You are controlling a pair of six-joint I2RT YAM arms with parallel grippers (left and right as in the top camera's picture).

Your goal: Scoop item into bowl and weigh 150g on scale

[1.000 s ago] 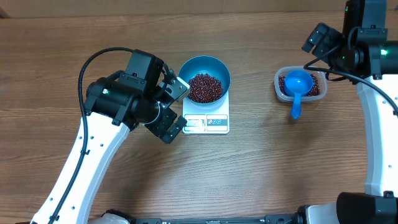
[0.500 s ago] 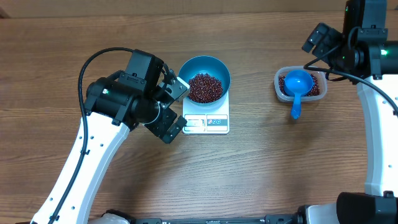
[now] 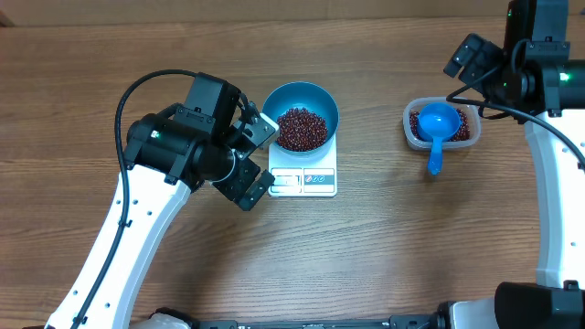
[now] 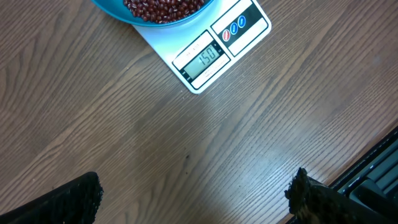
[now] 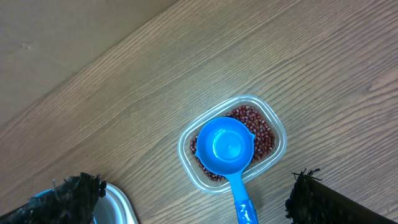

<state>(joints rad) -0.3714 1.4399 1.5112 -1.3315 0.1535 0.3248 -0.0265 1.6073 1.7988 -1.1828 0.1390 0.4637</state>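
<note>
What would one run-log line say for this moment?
beans in bowl on scale | display reads 150 | scoop resting in tub | left gripper open | right gripper open

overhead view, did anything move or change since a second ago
Nothing visibly changed. The blue bowl of beans is on the scale, the scoop lies in the tub, and the left gripper and right gripper are open and empty, as before.

1 bowl [image 3: 302, 90], 1 scale [image 3: 315, 180], 1 tub [image 3: 408, 125], 1 scoop [image 3: 439, 122], 2 claws [image 4: 196, 186] [image 5: 193, 186].
</note>
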